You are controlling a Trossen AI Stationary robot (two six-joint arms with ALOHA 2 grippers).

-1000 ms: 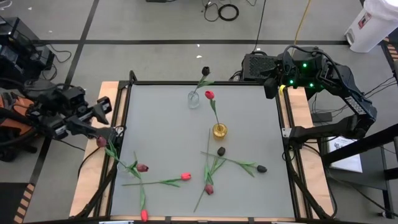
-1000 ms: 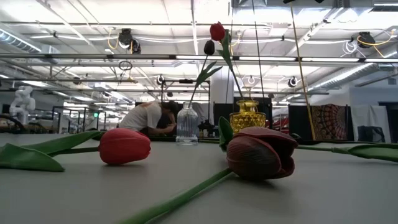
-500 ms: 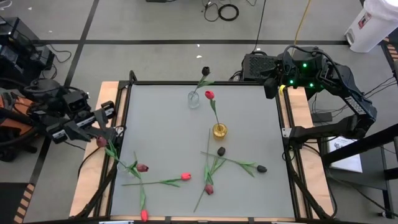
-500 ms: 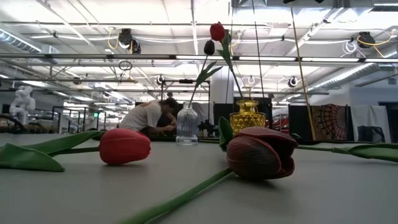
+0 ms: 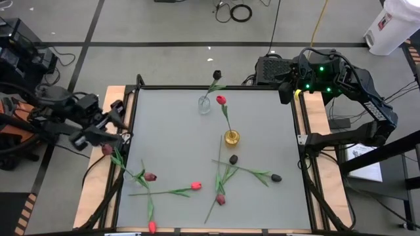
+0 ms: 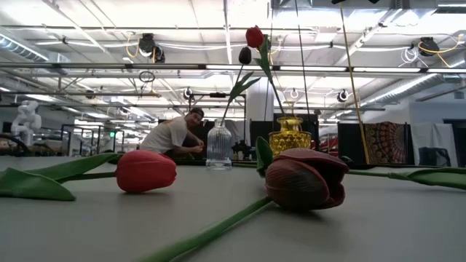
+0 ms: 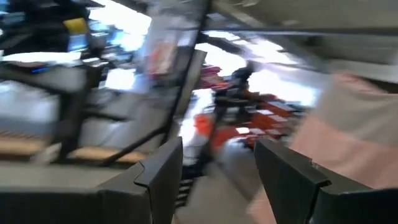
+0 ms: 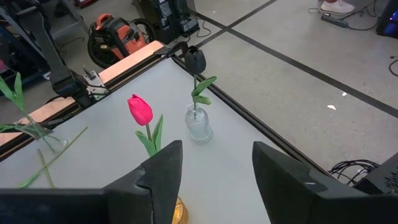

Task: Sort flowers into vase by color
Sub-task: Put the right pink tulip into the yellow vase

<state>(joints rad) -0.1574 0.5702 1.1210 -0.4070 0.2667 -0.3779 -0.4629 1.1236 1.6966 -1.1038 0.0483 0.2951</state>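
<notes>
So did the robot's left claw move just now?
Yes. In the high view the left gripper, open, has swung slightly inward at the table's left edge.

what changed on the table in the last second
Only the left arm moved: its open left gripper swung at the table's left edge, holding nothing. The right gripper stayed parked at the far right corner. The clear glass vase, amber glass vase and loose tulips stayed put.

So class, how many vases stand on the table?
2. The clear glass vase stands near the far edge, holding a black tulip; the amber vase stands mid-table, holding a red tulip. None seem hidden.
</notes>
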